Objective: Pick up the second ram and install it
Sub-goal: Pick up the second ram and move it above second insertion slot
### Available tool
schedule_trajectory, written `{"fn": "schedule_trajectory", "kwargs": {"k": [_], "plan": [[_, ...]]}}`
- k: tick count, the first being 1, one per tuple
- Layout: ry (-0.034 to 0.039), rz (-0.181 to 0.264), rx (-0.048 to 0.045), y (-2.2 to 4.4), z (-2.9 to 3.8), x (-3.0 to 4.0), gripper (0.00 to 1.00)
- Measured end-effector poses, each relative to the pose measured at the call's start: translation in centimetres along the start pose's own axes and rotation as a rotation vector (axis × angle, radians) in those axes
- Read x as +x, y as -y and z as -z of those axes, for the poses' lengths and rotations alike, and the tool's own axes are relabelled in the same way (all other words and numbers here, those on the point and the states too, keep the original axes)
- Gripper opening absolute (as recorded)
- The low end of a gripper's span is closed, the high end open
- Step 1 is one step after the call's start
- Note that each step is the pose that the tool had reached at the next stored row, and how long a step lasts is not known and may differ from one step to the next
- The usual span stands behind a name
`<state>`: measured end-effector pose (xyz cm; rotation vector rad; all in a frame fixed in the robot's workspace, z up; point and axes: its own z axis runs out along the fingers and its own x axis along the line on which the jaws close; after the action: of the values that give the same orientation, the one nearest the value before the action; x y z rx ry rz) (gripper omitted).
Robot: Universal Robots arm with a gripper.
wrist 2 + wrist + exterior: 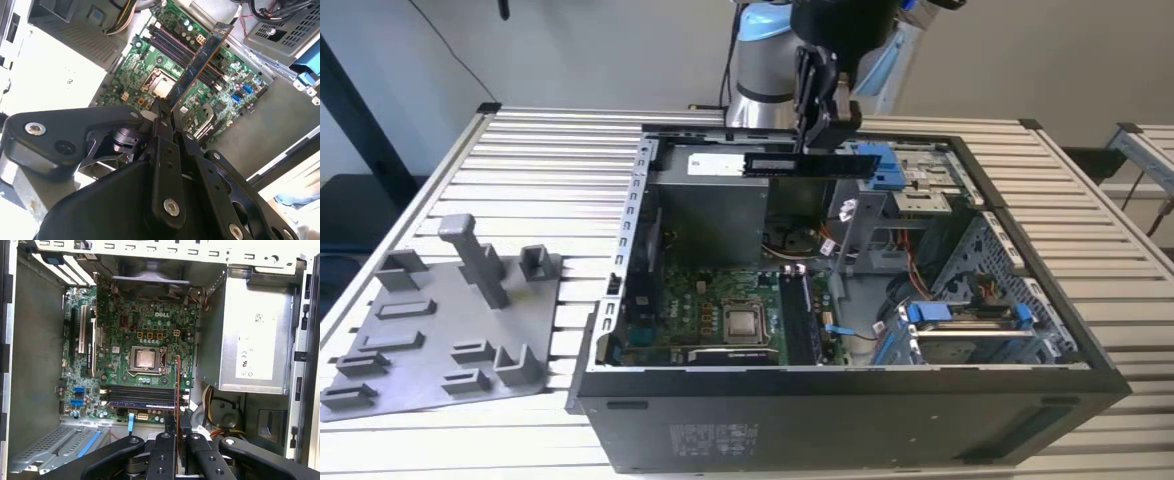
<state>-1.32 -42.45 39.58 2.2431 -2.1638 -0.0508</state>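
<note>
My gripper (829, 135) hangs above the back part of the open computer case (854, 385), shut on the second ram (811, 162). In the exterior view the ram is a dark slim bar held level over the case's rim. In the second wrist view the ram (200, 62) sticks out from between the fingers (159, 116), its blue-green face with chips showing, above the motherboard (145, 65). In the first wrist view the ram (178, 390) is edge-on, high above the dark memory slots (140, 396) beside the processor socket (145, 359).
A grey plastic plate (400, 350) with upright posts lies on the slatted table at the exterior view's left. Inside the case are a silver power supply (255, 340), a drive cage with blue clips (961, 312), loose cables (907, 270) and a rear fan (150, 275).
</note>
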Motion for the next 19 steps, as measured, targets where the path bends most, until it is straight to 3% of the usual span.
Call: {"fn": "schedule_trajectory", "kwargs": {"k": [5,19], "plan": [[0.0000,0.000,0.0000,0.23,0.01,-0.54,0.14],[0.0000,0.000,0.0000,0.24,0.01,-0.73,0.14]]}}
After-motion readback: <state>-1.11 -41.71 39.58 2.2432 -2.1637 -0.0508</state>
